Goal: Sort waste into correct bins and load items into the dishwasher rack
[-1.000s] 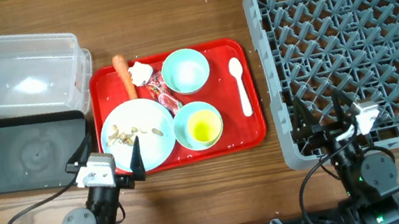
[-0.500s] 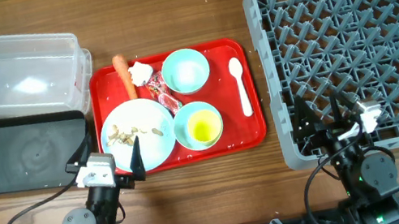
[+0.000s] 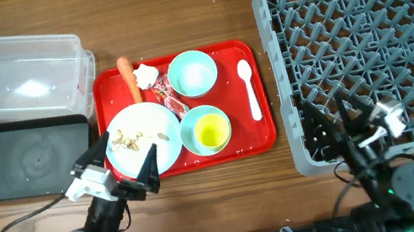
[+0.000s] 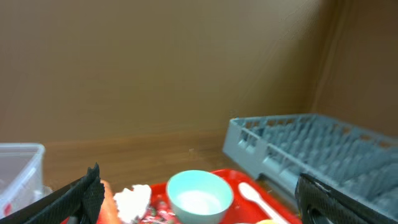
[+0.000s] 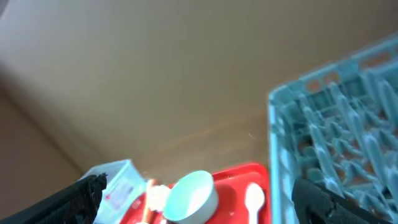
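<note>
The waste sits on and around the far left part of a flat red tray (image 3: 266,135) in the middle of the wooden table (image 3: 222,199). The orange carrot (image 3: 127,76) lies at the tray's far left corner, with the crumpled white tissue (image 3: 146,75) just to its right. The red snack wrapper (image 3: 171,99) lies between the tissue and the round light-blue plate (image 3: 155,123). Beige and white crumbs (image 3: 129,137) are scattered on the plate.

To the right of the tissue stands the light-blue bowl (image 3: 193,73). Nearer, the pale-green bowl (image 3: 189,126) holds the small yellow cup (image 3: 211,135). The white plastic spoon (image 3: 249,87) lies along the tray's right side, its bowl end far.

To the left of the tray stand the bins: the clear tub (image 3: 12,78) farther away and the black tray (image 3: 31,157) nearer, close together. The grey dishwasher rack (image 3: 374,44) fills the right side of the table, and nothing can be seen in it.

The left gripper (image 3: 119,163) hovers over the near edge of the plate with its jaws wide apart, holding nothing. The right gripper (image 3: 333,121) hangs over the rack's near left corner, also with its jaws spread and holding nothing.
</note>
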`<state>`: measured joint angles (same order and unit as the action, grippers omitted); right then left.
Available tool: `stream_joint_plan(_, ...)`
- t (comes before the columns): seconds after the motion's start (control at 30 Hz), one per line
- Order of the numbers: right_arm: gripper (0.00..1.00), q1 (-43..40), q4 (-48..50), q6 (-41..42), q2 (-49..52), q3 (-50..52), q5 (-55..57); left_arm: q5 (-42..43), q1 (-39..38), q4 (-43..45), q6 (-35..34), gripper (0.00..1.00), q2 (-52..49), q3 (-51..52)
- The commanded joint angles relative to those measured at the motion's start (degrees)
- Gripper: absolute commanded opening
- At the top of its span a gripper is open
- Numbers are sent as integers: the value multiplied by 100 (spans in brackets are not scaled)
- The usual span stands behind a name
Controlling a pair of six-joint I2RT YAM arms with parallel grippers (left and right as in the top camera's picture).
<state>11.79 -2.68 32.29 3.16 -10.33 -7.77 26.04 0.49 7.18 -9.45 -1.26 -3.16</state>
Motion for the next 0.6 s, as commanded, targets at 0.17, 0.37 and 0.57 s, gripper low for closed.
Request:
stream_joint_plan(0.17, 99, -13, -2103, -529, 3252, -3386, -424, 247, 37, -1978, -754, 100, -2479, -3047)
stream_joint_plan(0.37, 100, -13, -4107, -522, 6146, -6098, -780, 345, -179, -4435, -741, 100, -5180, -5923)
stream_joint_plan(0.57, 100, -15, -4186, -824, 6918, -6201, -944, 656, -861, -4557, -1027, 100, -6251, -5987)
